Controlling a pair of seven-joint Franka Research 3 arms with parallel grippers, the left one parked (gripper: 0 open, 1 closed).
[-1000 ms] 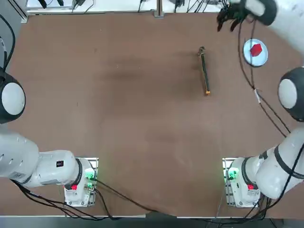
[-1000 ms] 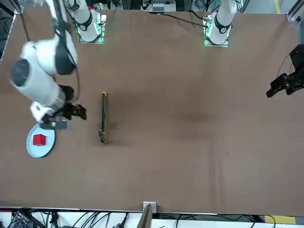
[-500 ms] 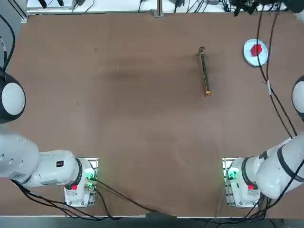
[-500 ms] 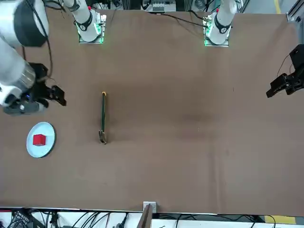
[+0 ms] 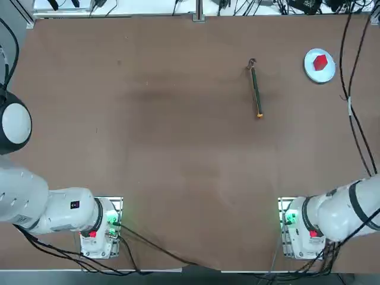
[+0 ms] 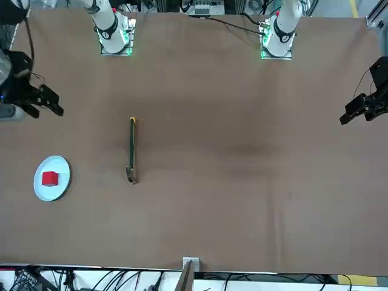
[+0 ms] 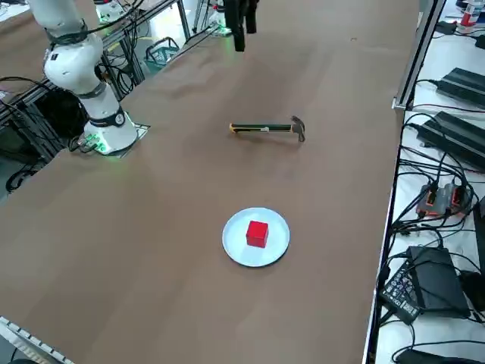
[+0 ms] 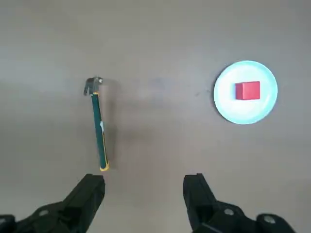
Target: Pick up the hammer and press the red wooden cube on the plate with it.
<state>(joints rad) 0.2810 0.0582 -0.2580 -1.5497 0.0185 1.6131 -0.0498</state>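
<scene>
Open right claw (image 8: pixel 144 187), wrist view only

Cables (image 7: pixel 439 167) and black boxes (image 7: pixel 464 87)

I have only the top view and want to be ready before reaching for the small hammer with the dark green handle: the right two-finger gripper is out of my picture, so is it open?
Observer: Yes. In the wrist view, the black two-finger right gripper has its fingers wide apart.
Operator: Where is it?
Observer: The front view shows it raised over the brown table, near that picture's left edge.
Operator: Which kind of head does the slim hammer with the dark green handle have? I can't make it out.
Observer: A claw head: the right side view shows the hammer with a curved claw on it.
</scene>
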